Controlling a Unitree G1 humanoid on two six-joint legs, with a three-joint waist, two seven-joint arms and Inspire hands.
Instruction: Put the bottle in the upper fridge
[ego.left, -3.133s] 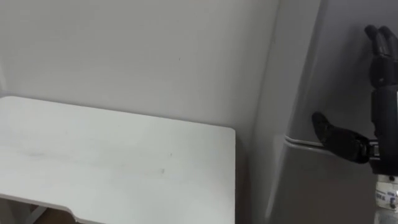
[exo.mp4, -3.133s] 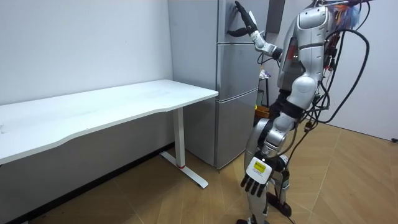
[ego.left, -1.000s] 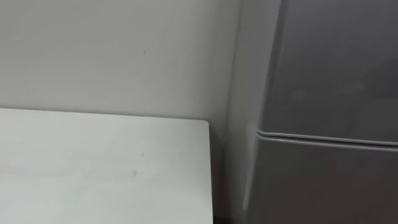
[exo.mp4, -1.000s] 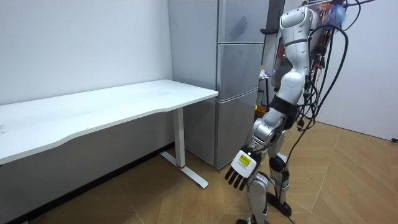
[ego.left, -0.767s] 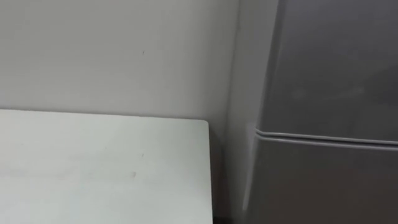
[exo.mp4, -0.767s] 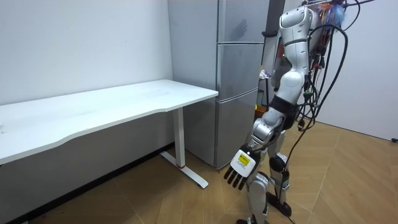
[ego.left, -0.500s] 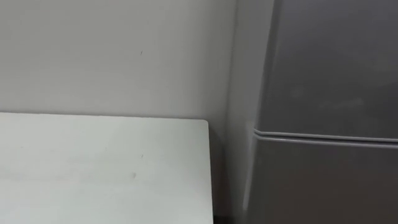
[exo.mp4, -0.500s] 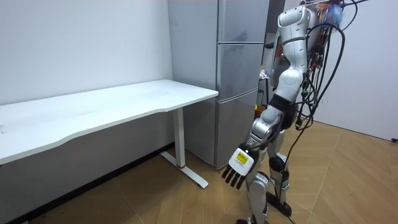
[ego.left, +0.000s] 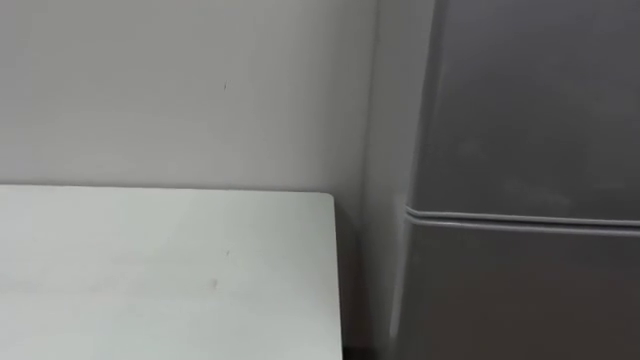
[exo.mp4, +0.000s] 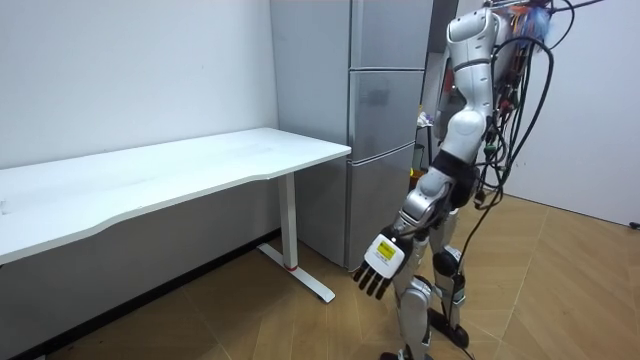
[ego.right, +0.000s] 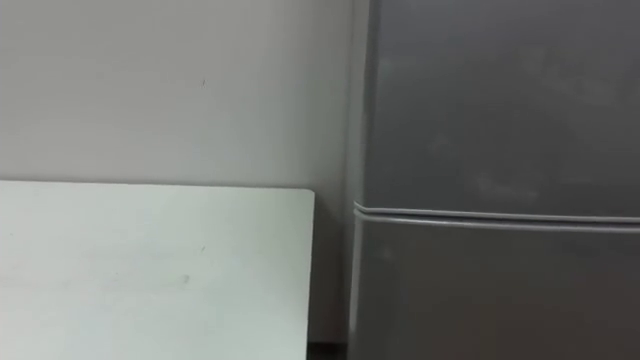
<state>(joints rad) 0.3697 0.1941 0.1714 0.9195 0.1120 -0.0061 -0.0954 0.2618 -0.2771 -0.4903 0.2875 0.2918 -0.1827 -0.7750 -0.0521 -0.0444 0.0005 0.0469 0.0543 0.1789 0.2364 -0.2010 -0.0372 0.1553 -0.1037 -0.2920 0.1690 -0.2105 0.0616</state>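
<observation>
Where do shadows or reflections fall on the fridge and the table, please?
Left eye view: the gap between the white rectangular table and the tall grey metal fridge is in deep shadow; a pale highlight follows the seam between its doors. Room view: a faint dark smudge marks the middle door; under the table is shaded.

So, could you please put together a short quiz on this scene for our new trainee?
1. True or false: the fridge has its upper door open.
2. What stands to the left of the fridge in the eye views? A) a white table B) a sink C) a chair
3. Fill in: in the room view the left hand hangs low, its fingers ____.
Key: 1 false, the door is shut; 2 A; 3 straight.
</observation>
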